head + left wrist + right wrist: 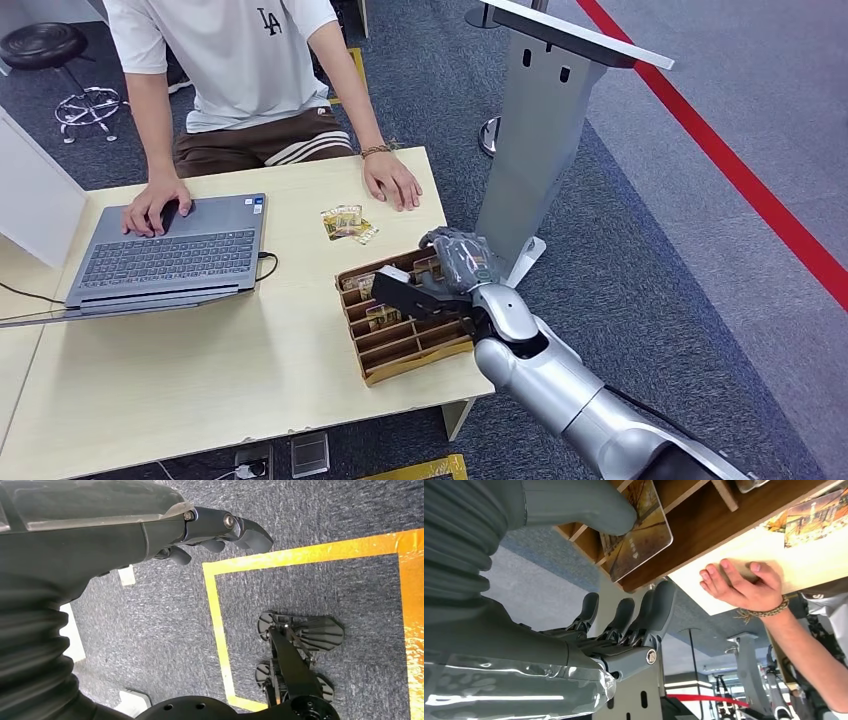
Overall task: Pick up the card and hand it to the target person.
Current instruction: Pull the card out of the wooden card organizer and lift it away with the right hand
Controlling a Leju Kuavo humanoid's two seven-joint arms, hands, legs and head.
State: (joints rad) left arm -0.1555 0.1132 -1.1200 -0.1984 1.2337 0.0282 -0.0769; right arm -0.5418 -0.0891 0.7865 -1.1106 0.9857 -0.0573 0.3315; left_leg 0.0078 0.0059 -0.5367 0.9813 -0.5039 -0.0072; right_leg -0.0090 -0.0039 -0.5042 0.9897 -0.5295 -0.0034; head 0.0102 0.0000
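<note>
A wooden slotted box [405, 345] stands at the table's near right corner with several picture cards [383, 316] upright in it. My right hand [450, 268] reaches over the box's far end. In the right wrist view its thumb [589, 505] presses on the face of one card [644, 535] that leans out of the box [704, 520]. The fingers [624, 615] are spread outside the box wall, apart from the card. My left hand [220, 527] hangs over the carpet with nothing in it. The person's hand [392, 180] lies flat on the table just beyond the box.
The person sits at the far side of the table [200, 370], one hand on a grey laptop [170, 250]. Loose cards [347, 222] lie between the box and the person. A grey metal stand [530, 140] rises right of the table.
</note>
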